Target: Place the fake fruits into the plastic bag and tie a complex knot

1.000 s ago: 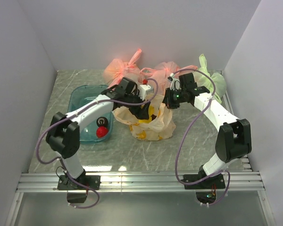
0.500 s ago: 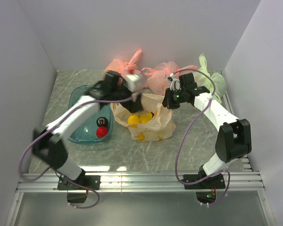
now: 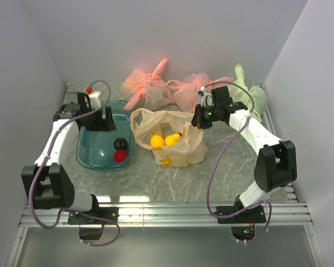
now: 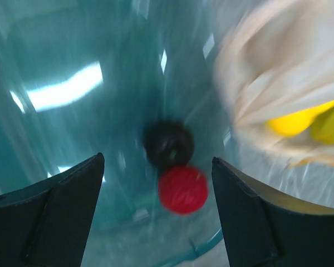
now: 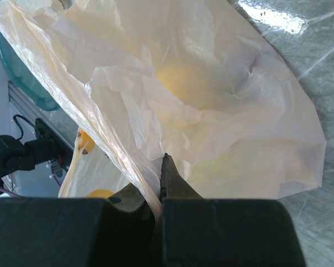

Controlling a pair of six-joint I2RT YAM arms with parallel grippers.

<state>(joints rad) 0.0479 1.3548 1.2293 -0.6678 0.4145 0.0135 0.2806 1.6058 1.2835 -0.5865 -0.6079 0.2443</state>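
The pale orange plastic bag (image 3: 170,139) stands open mid-table with yellow fruits (image 3: 157,140) inside; it also fills the right wrist view (image 5: 211,105). My right gripper (image 3: 199,118) is shut on the bag's right rim (image 5: 150,192), holding it up. My left gripper (image 3: 107,119) is open and empty over the teal bin (image 3: 89,158). A red fruit (image 3: 120,156) and a dark round fruit (image 3: 120,144) lie in the bin; the left wrist view shows the red fruit (image 4: 182,189) and the dark one (image 4: 168,144) between my fingers, blurred.
Two pink knotted bags (image 3: 147,88) (image 3: 189,92) and a light green bag (image 3: 250,94) sit along the back wall. Side walls close in left and right. A metal rail (image 3: 167,211) runs along the near edge.
My left arm has swung left, from inside the bag's mouth to over the teal bin, with its jaws open. The yellow fruits in the bag now show. The right arm has not moved.
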